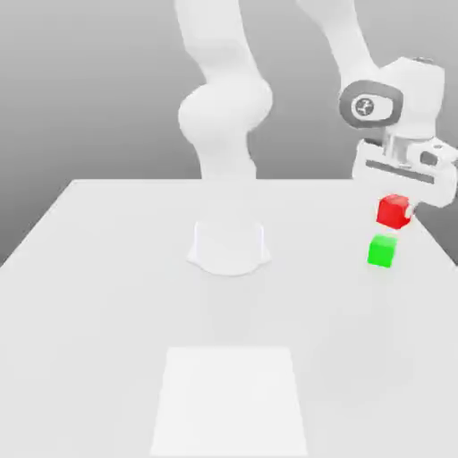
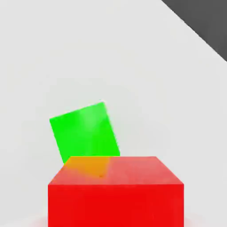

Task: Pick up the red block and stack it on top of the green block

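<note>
Closest to the hand camera, here's the red block, up off the tabletop and pinched in the gripper, its fingers drawn in narrow on the cube. It looks a stiff, light little thing, nothing to crush, but those plain glossy faces could slip if the squeeze is uneven. Two opposite side faces are the place to hold it, pads flat and level, the underside kept free for landing.

Further off, down on the tabletop near its edge on the exterior view's right, sits the green block, and it's turned against the red one! Likely just as hard and light, so a careless bump could shove it or swivel it. No need to grip that one; its top face simply has to take the load. A small sideways correction and a wrist turn look due, then a gentle, square lowering.

And beyond, the tabletop runs out at its edge, dark ground past it.
</note>
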You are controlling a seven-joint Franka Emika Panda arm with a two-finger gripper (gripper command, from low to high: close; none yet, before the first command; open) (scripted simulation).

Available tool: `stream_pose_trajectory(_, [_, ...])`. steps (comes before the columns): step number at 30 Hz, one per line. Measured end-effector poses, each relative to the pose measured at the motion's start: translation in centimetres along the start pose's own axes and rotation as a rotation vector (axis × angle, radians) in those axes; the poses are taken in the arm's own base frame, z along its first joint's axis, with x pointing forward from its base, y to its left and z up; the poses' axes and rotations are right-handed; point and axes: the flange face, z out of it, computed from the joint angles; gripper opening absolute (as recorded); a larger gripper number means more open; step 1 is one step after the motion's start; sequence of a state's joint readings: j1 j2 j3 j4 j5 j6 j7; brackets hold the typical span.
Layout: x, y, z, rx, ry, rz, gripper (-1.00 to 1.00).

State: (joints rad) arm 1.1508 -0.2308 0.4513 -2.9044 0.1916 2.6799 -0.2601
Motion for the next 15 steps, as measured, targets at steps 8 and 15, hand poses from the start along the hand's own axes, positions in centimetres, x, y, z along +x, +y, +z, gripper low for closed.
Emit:
stream_pose_trajectory(8, [0.1, 0.2, 3.9, -0.045, -0.030, -0.018, -1.00])
stream_pose_trajectory(15, [0.1, -0.7, 6.2, 0.005, 0.002, -0.025, 1.00])
